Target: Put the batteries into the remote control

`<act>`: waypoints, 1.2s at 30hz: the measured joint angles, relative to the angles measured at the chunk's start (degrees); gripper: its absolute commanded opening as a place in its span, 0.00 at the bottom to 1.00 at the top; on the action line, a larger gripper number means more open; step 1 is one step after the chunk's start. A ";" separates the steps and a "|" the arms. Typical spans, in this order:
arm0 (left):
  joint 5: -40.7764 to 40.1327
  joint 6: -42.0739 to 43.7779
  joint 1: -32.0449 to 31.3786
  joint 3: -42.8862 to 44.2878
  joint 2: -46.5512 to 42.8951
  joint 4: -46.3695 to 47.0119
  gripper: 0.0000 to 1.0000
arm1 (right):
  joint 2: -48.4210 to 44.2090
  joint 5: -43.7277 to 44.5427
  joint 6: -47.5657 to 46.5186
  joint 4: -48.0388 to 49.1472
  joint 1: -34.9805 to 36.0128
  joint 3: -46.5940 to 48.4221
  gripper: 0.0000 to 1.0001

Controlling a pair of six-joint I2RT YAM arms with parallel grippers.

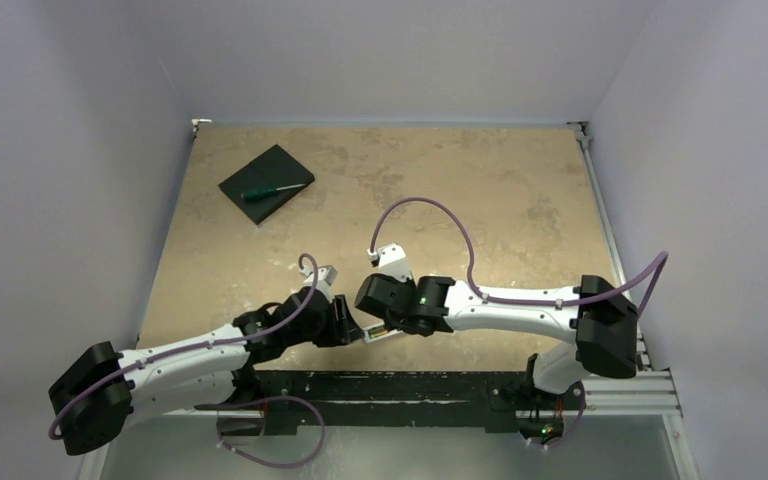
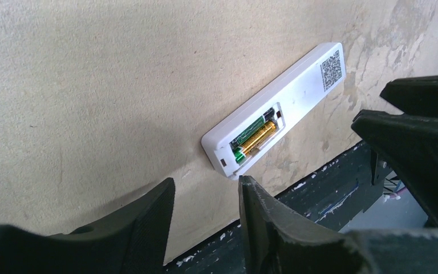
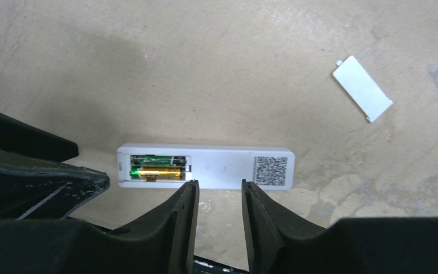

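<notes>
Remote control is laid face-down on table by the near edge, approx. centre, betw. the two grippers. Battery bay is uncovered; both batteries are seated in it side by side, one green, one gold. QR label is seen at the opp. end. L gripper is held just left of remote, fingers parted, nothing gripped. R gripper is held by remote's long side, fingers parted, also empty. Battery cover is seen flat on table, apart from remote. Far left, screwdriver is rested on black pad.
</notes>
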 measured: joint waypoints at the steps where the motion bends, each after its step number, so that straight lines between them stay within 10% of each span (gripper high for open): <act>1: -0.11 0.22 0.00 0.48 0.00 -0.66 0.48 | -0.44 0.24 -0.28 -0.28 -0.33 -0.11 0.43; 17: -4.26 8.72 0.00 12.04 7.48 -6.16 0.62 | -13.79 -6.93 -1.81 1.16 -8.57 -11.02 0.51; 36: 0.35 13.88 0.00 17.40 24.65 -0.09 0.60 | -22.14 -17.18 6.01 9.25 -9.18 -28.00 0.38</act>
